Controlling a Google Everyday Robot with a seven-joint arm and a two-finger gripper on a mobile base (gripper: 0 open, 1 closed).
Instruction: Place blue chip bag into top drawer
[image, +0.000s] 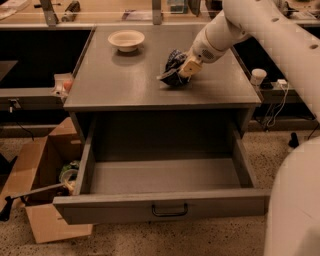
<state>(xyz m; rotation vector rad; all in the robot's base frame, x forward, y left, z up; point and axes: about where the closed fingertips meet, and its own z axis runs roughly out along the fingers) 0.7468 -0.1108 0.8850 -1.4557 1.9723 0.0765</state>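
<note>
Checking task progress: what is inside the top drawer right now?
The top drawer shows only bare grey floor; the strip behind its front panel is hidden. The blue chip bag sits on the cabinet top, the gripper against it.
</note>
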